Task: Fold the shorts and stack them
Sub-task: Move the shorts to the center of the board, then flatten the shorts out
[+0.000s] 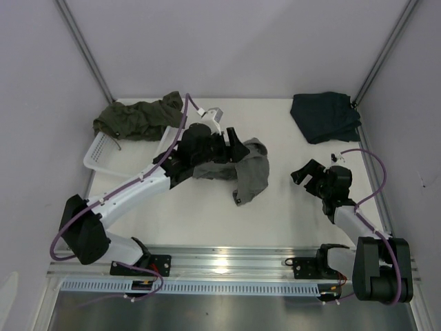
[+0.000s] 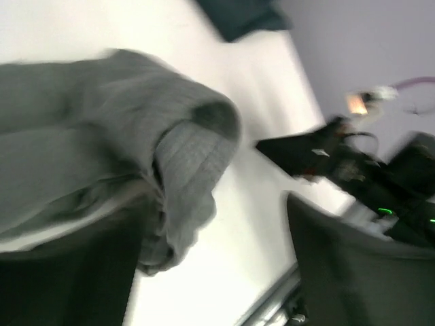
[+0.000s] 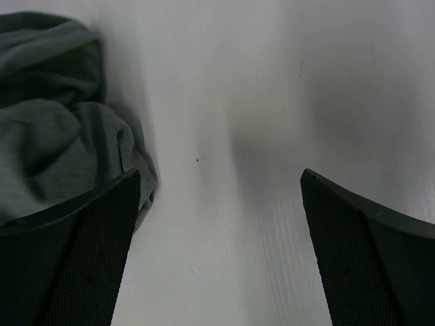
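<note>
Three shorts share the white surface (image 1: 289, 207). The grey shorts (image 1: 251, 172) lie crumpled at its middle, the navy shorts (image 1: 324, 116) look folded at the far right corner, and the olive shorts (image 1: 138, 118) are heaped over the white basket (image 1: 96, 155) at far left. The left gripper (image 1: 236, 143) sits over the grey pair with its jaws apart; the cloth lies well below the fingers, unpinched. The right gripper (image 3: 219, 204) hovers just beside them, wide open and empty. The cloth looks light, limp and quick to bunch, so the ribbed waistband corners seem the firmest hold.
</note>
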Motion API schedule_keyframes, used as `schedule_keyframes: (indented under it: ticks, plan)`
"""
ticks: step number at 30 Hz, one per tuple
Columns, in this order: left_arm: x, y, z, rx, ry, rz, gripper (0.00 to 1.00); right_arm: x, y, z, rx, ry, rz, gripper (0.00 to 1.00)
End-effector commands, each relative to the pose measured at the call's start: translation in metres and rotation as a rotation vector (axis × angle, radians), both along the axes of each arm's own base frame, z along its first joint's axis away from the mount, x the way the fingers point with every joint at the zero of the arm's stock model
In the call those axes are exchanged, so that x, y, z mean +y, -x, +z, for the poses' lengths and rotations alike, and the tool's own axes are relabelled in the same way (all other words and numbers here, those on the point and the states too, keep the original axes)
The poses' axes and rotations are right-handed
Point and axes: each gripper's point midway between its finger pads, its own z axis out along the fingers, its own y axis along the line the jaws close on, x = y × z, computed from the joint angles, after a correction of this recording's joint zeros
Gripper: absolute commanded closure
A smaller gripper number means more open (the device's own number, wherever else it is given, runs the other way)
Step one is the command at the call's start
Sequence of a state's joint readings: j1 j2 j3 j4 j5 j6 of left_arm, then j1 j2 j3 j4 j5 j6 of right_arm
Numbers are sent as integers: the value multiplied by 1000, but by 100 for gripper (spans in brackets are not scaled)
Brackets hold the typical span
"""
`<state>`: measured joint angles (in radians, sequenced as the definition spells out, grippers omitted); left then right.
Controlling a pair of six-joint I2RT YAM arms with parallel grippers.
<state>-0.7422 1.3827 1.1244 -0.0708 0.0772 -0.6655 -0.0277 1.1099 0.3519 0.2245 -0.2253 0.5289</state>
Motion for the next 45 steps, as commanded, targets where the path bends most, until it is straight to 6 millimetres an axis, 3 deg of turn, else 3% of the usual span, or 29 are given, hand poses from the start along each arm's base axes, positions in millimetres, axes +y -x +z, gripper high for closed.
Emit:
schedule_keyframes:
  ticks: [1,2,7,8,11,13,19,22,25,29,35,38,39,40,45]
  plan:
    - [55,-9,-17,5,-254,190,10,-2,-12,16,-48,22,3,1]
    - [69,-10,-13,-5,-278,236,1,-2,-11,14,-43,23,2,0]
    - [147,-19,-38,81,-473,386,1,-2,-11,15,-46,22,4,1]
    - [157,-11,-58,147,-503,369,1,-1,-11,15,-45,19,6,0]
    - [202,-10,-79,214,-592,481,1,0,-11,15,-46,14,11,1]
    - [219,-10,-75,188,-643,529,1,1,-11,15,-44,8,15,1]
    - [237,-19,-56,96,-777,517,1,2,-11,13,-34,1,21,1]
    - [260,-30,-55,123,-882,564,1,3,-10,12,-34,-1,21,0]
    - [274,-41,-77,208,-953,514,1,3,-9,12,-37,-1,21,1]
    - [296,-63,-122,377,-1016,499,5,4,-8,11,-36,-4,27,1]
    - [296,-85,-156,478,-1022,441,14,4,-8,11,-36,-5,29,0]
    - [298,-88,-172,516,-1044,422,31,4,-8,12,-38,-7,28,0]
    - [300,-93,-170,516,-1042,437,45,4,-8,12,-38,-10,30,1]
    - [302,-95,-175,529,-1049,436,51,5,-8,12,-38,-11,32,1]
    - [313,-124,-160,470,-1046,521,100,6,-10,12,-35,-18,37,1]
